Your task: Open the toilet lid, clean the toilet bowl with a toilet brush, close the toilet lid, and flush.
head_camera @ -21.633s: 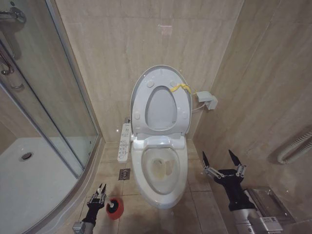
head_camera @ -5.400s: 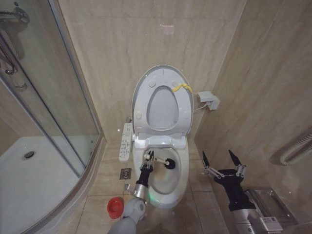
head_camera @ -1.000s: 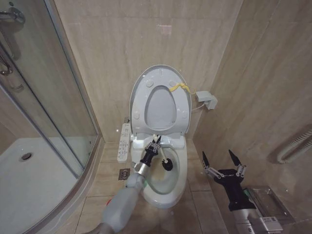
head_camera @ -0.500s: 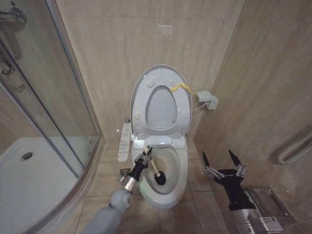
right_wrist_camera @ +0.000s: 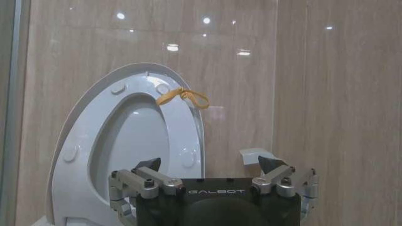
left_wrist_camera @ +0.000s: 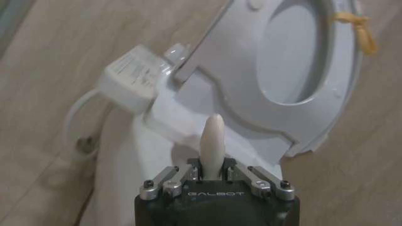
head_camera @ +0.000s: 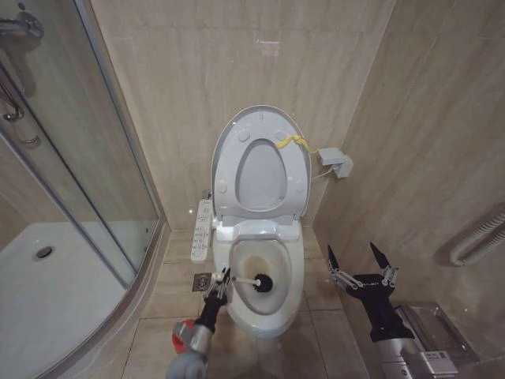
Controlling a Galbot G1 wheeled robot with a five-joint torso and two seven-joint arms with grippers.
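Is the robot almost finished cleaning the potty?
Not yet, about halfway. Done: the toilet lid is up against the wall. Happening now: the left gripper holds the toilet brush by its handle, with the black head inside the toilet bowl, where brownish stains show near the back. The right gripper waits open beside the toilet. Left to do: close the lid and flush.

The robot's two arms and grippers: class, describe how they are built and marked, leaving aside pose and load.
The left gripper is black with silver metal finger links on a slim grey arm; its black body reads GALBOT in the left wrist view. The right gripper has pointed black fingertips on silver linkages, a black body with the same lettering, and a silver-grey forearm with a white label.
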